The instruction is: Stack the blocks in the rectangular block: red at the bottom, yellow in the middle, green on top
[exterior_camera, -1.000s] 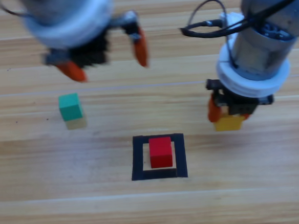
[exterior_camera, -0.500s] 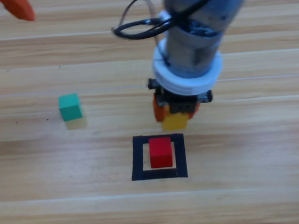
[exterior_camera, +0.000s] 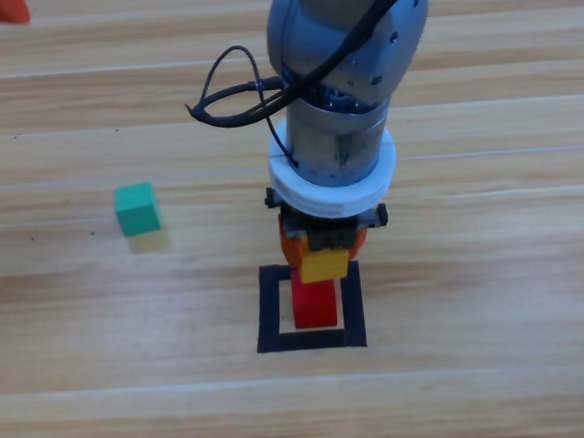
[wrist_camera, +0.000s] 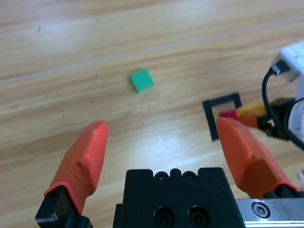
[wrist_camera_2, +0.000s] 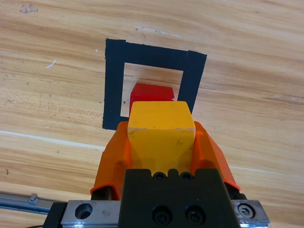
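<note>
red cube (exterior_camera: 315,306) perhaps half hidden by yellow cube (exterior_camera: 323,265)

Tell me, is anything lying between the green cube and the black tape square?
No. In the high view only bare wood lies between the green cube and the black tape square.

No readable text, label, brand, number or sign on anything in view.
</note>
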